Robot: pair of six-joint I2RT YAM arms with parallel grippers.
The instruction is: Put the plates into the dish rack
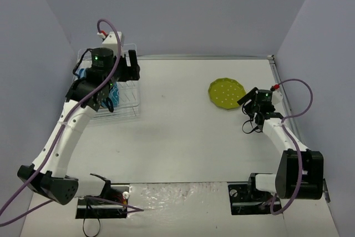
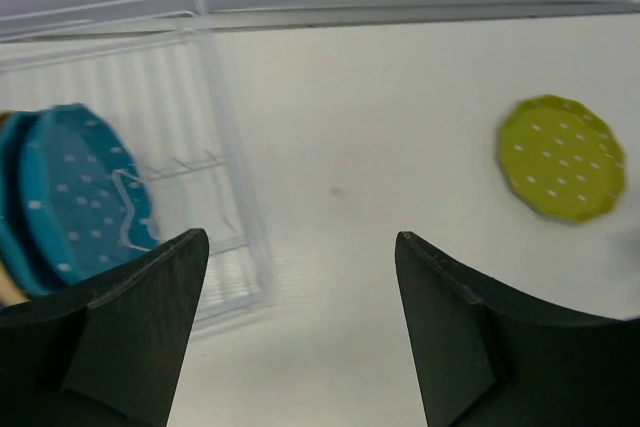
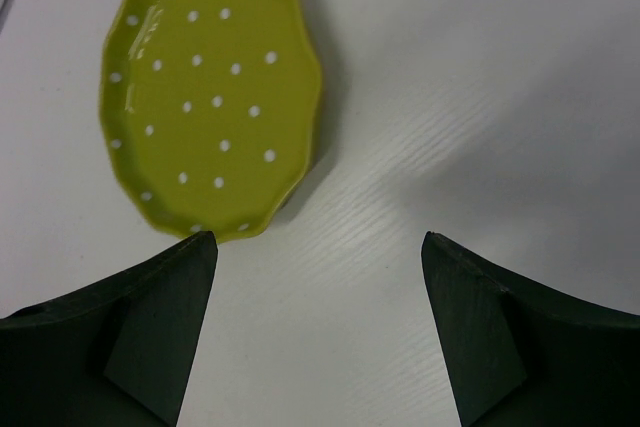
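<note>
Lime plate [image 3: 212, 97] before spread right jaws; left jaws spread, empty, at rack [image 1: 127, 102] of teal plates [image 2: 85, 197]

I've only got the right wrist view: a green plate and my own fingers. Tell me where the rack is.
Observer: The rack sits at the far left of the table, across from the green plate.
Operator: Report what's in it.
Observer: A teal dotted plate stands on edge in it, with a second teal plate just behind. I can't make out more.
Operator: Give me the left gripper.
Observer: The left gripper is open and empty, up by the rack.
</note>
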